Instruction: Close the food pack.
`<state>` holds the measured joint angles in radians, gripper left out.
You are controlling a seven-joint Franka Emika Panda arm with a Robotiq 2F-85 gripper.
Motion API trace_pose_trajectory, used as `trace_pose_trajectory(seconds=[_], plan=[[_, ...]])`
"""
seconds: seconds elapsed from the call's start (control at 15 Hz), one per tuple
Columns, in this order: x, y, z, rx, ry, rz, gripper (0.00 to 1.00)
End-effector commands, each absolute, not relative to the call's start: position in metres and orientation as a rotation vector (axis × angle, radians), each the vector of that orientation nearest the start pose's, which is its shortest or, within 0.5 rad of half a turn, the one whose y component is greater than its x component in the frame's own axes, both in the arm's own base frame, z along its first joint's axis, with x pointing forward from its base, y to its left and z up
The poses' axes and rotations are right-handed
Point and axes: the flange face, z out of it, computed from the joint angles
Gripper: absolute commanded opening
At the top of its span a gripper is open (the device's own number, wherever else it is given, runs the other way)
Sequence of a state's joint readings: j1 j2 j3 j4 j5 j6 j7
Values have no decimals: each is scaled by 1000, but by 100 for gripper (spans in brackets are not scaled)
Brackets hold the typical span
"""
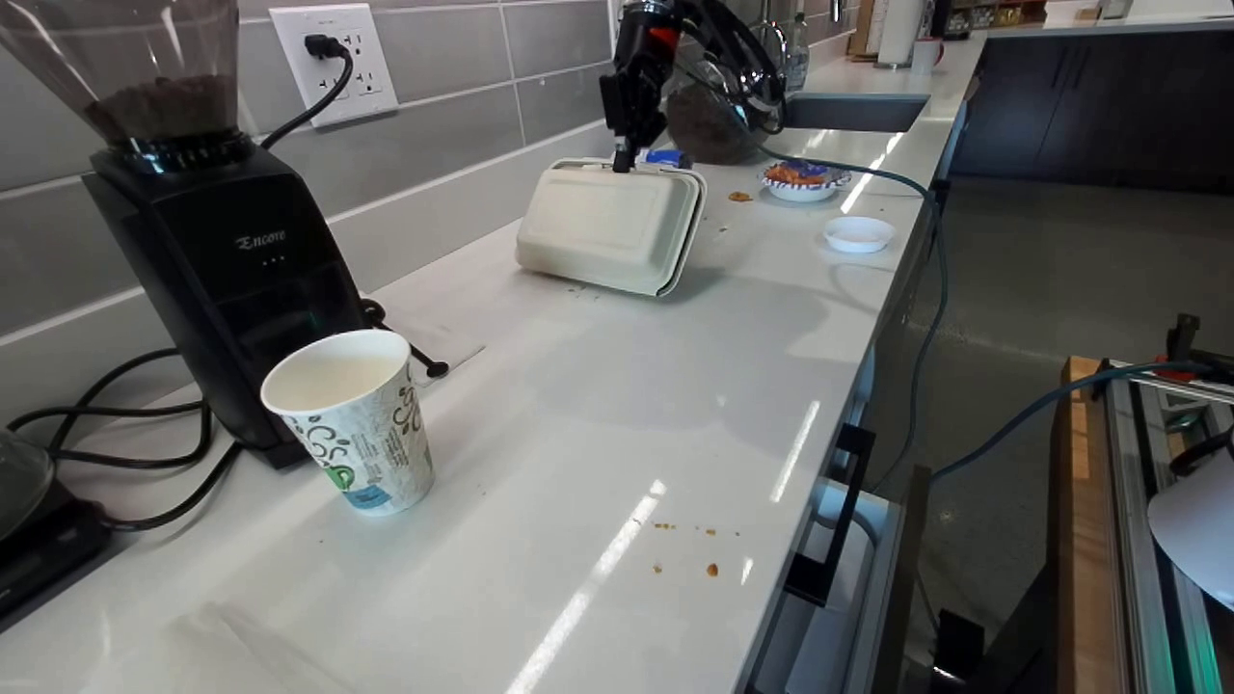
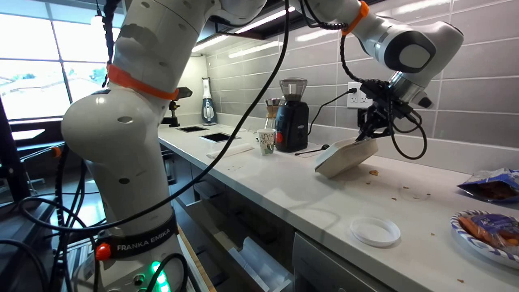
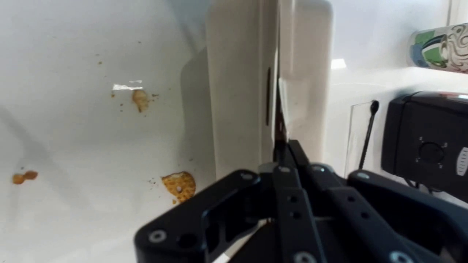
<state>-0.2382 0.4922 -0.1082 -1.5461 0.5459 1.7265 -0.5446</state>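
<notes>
The off-white food pack (image 1: 603, 222) stands tilted on the counter, its lower edge down and its upper edge raised, as it also shows in an exterior view (image 2: 348, 156). Its two halves lie close together with a narrow gap along the rim. In the wrist view the food pack (image 3: 236, 95) stands on edge, with a dark slit between the halves. My gripper (image 1: 625, 162) is at the raised edge; in the wrist view its fingertips (image 3: 287, 146) are close together at the slit, pinching the rim of one half. The inside of the pack is mostly hidden.
A patterned paper cup (image 1: 357, 424) and a black coffee grinder (image 1: 231, 280) stand along the wall. A white shallow lid (image 2: 375, 232), a patterned bowl with food (image 2: 486, 235) and a blue bag (image 2: 492, 184) lie on the counter. A drawer (image 2: 259, 263) is open below.
</notes>
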Motion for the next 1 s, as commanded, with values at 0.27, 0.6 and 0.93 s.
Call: trace_pose_trajectory(seconds=[0.27,0.6,0.93], plan=[[644,-142,354,-2955,14,137,1],[639,-131,340,-3049,38,224,34],[636,-128,338,-3108,47,215,71]])
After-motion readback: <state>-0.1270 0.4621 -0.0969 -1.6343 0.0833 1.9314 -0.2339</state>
